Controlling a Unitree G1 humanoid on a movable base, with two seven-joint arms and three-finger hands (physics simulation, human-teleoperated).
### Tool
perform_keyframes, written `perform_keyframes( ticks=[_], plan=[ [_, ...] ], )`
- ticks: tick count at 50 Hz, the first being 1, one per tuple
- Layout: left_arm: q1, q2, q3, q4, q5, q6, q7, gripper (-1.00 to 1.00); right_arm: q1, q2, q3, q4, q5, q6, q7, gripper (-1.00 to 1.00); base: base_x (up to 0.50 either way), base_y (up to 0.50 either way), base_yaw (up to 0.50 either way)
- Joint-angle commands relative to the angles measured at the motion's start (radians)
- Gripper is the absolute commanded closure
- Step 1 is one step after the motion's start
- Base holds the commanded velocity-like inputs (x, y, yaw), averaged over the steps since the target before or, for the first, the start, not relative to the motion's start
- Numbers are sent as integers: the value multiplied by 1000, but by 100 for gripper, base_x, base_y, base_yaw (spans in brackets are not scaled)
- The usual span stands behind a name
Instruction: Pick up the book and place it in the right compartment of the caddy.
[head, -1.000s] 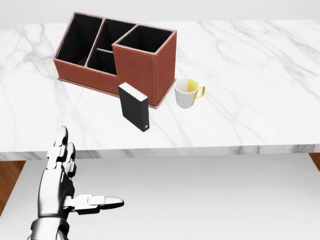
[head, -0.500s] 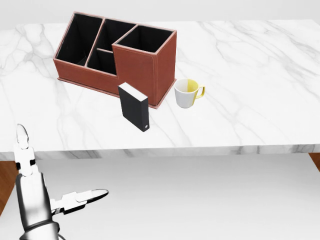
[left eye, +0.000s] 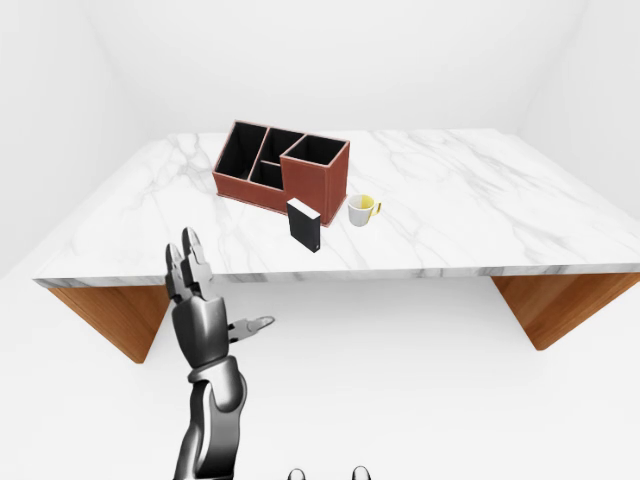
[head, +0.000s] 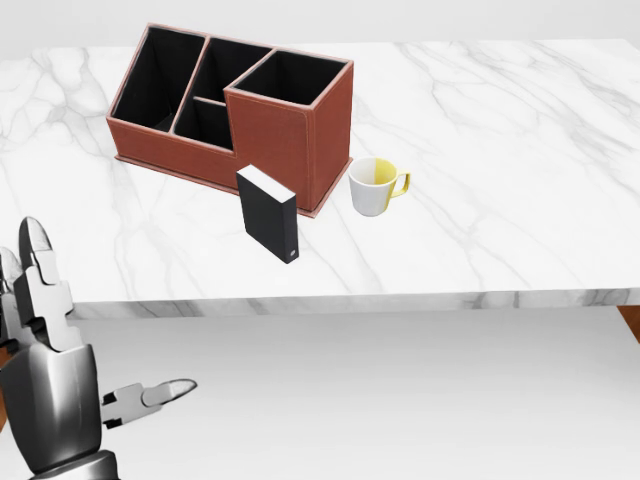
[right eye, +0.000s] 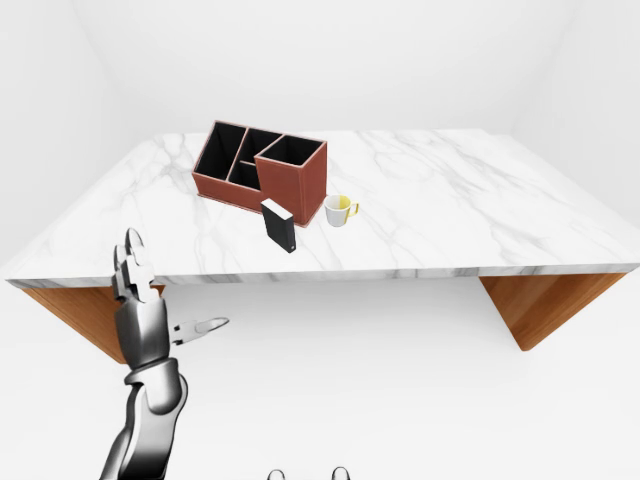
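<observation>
A small black hardcover book (head: 268, 214) stands upright on the white marble-topped desk (head: 520, 150), close to the desk's near edge and roughly midway along its length in the eye views. It sits just beside the lower right corner of the reddish-brown leather caddy (head: 290, 140), whether touching it or not I cannot tell. The caddy is a rectangular organiser with black-lined compartments: a tall square one at its right end, lower ones to the left. A white ceramic mug with a yellow inside and handle (head: 376, 186) rests on the desk just right of the caddy's tall compartment, apart from the book. The robot's silver three-finger left hand (left eye: 203, 318) is raised below the desk's near edge, toward its left end, well apart from the book; its fingers (head: 40, 275) point upward and the thumb sticks out to the right, spread wide and gripping nothing. The right hand does not show in any view.
</observation>
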Motion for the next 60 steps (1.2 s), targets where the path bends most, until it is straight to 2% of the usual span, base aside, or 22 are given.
perform_keyframes(
  ticks=[1, 5, 8, 14, 21, 23, 26, 27, 29, 31, 33, 44, 60],
  plan=[
    [21, 7, -39, -67, 222, 0, 0, -100, -1, 1, 3, 4, -8, 0, 1, -100, 0, 0, 0],
    [14, 10, -48, -63, 250, 0, 0, -100, -2, 1, 5, 8, -12, 0, 2, -100, 0, 0, 0],
    [17, 17, -56, -82, 313, 0, 0, -100, -2, 1, 7, 8, -13, 0, 2, -100, 0, 0, 0],
    [40, 10, -72, -158, 351, 0, 0, -100, -2, -3, 8, 16, -13, 0, 1, -100, 0, 0, 0],
    [46, 12, -99, -193, 463, 3, 0, -100, -1, 2, 7, 7, -14, 0, 2, -100, 0, 0, 0],
    [40, 13, -102, -183, 481, 20, 0, -100, -2, 1, 8, 11, -14, 0, 4, -100, 0, 0, 0],
    [32, 17, -103, -168, 491, 31, 0, -100, -2, 0, 9, 12, -15, 0, 4, -100, 0, 0, 0],
    [26, 18, -100, -167, 503, 45, 0, -100, -1, 1, 8, 8, -13, 0, 2, -100, 0, 0, 0],
    [23, 20, -99, -173, 502, 51, 0, -100, -2, 0, 8, 9, -14, 0, 2, -100, 0, 0, 0],
    [27, 29, -108, -187, 553, 54, 0, -100, -1, 1, 7, 8, -12, 0, 3, -100, 0, 0, 0],
    [32, 25, -108, -206, 545, 61, 0, -100, 0, 2, 7, 6, -11, 0, 2, -100, 0, 0, 0],
    [26, 23, -117, -253, 642, 127, 0, -100, -1, 3, 10, 5, -16, 0, 4, -100, 0, 0, 0],
    [13, 23, -114, -317, 695, 161, 0, -100, -3, 3, 12, 8, -20, 0, 4, -100, 0, 0, 0]
  ],
)
